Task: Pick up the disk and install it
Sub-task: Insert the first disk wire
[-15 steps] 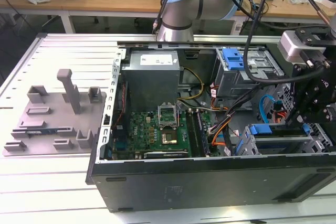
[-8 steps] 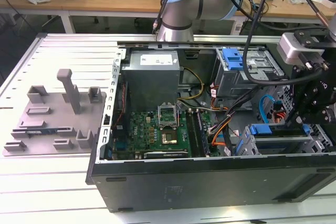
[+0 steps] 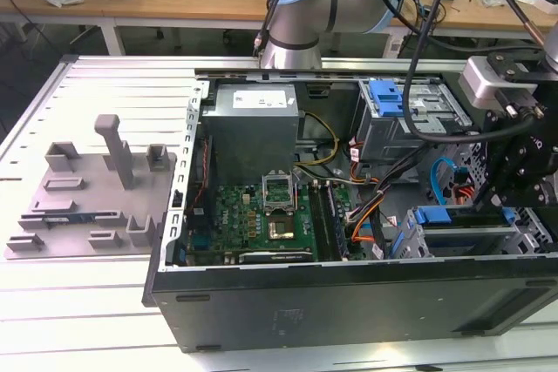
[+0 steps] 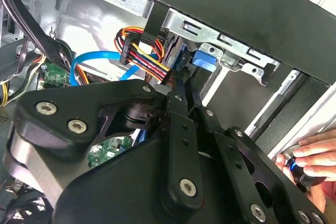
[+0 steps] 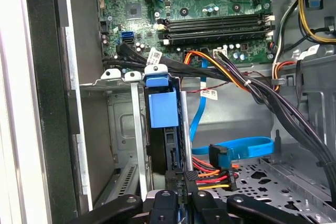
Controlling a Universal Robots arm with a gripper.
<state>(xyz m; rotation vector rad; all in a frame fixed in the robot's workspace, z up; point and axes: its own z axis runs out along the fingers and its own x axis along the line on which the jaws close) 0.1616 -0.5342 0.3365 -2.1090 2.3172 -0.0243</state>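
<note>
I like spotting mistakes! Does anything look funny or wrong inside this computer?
Nothing looks broken or spilled. One odd thing: a person's hands hold a dark device out beyond the black computer case's edge, away from the black robot pincer.

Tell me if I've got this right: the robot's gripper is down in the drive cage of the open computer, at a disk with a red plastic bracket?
Not quite: the bracket is blue, not red. The first wrist view shows the disk standing on edge in the metal drive cage, its blue tab uppermost, with the gripper right at its near end. The rest holds: the computer case lies open.
</note>
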